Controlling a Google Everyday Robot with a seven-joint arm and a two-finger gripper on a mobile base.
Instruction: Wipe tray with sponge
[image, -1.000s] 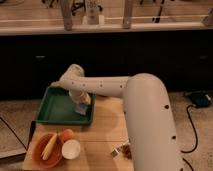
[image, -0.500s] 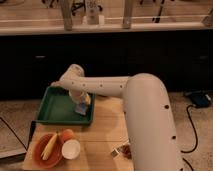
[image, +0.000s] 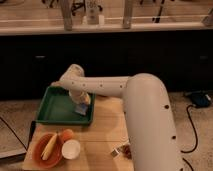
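Observation:
The dark green tray (image: 57, 111) lies at the far left of the wooden table. My white arm reaches across from the right, and my gripper (image: 80, 103) points down over the tray's right half. The sponge (image: 82, 106), yellow and bluish-grey, sits under the gripper against the tray floor near the right rim. The gripper's wrist hides the top of the sponge.
A red-orange bowl (image: 46, 155) holding a banana (image: 50, 146) stands in front of the tray, with an orange fruit (image: 66, 134) and a white cup (image: 71, 149) beside it. A small dark snack item (image: 123, 150) lies right of the cup. The table's left edge is close.

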